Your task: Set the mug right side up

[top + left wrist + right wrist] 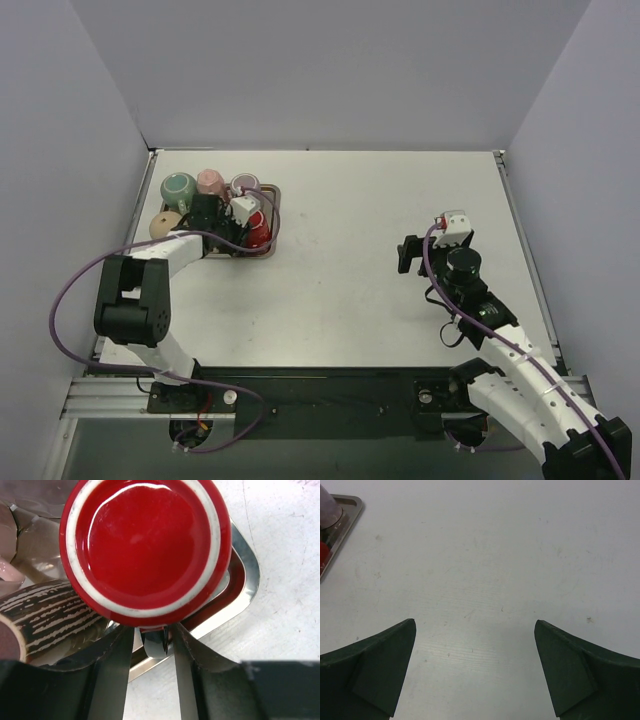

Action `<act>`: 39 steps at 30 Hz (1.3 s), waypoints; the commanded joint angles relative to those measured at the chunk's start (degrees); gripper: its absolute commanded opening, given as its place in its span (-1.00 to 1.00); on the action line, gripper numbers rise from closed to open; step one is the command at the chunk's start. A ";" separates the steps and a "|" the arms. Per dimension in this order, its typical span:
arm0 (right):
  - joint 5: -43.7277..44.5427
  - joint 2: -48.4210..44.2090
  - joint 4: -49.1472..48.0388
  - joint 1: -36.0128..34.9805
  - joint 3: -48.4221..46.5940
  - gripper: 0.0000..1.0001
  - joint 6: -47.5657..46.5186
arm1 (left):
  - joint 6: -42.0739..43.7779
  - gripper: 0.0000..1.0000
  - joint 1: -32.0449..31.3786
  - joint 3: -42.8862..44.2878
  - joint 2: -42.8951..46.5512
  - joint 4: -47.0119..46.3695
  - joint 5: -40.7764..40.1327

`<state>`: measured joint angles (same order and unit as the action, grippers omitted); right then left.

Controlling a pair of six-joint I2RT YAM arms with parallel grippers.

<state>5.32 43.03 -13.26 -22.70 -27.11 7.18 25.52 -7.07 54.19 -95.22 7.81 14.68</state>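
Observation:
The red mug (145,545) stands upside down in the metal tray (246,580), its glossy base with a white ring facing up. In the top view it (259,233) sits at the tray's (277,212) near right corner. My left gripper (151,636) is right against the mug's near side, jaws narrowed around a red bit of the mug, apparently its handle; from above the gripper (240,226) reaches over the tray. My right gripper (475,624) is wide open and empty above bare table, far to the right (408,255).
The tray also holds a green mug (179,188), a pink mug (210,182), a purplish mug (243,185) and a beige one (166,224). A brown striped mug (45,615) lies just left of the red mug. The tray corner (345,510) shows in the right wrist view.

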 commanded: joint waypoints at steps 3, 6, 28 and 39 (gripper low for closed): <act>-1.19 -0.92 1.03 -1.38 -3.56 1.00 -0.85 | -1.43 -0.61 0.22 2.50 -1.64 -4.30 1.76; -0.32 -0.75 2.97 -2.26 -5.48 1.00 -0.50 | -2.22 -1.00 0.04 4.24 0.55 -0.18 4.56; -7.96 19.99 -28.86 -27.40 -24.98 0.70 30.18 | -49.50 -1.00 -7.43 24.47 20.60 10.74 49.04; -8.76 24.48 -25.11 -27.23 -32.64 -1.00 28.95 | -46.44 -1.00 -11.92 20.95 21.57 11.43 48.52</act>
<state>-3.18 67.11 -37.74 -49.89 -53.76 38.11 -23.49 -16.93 75.40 -75.18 21.32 59.99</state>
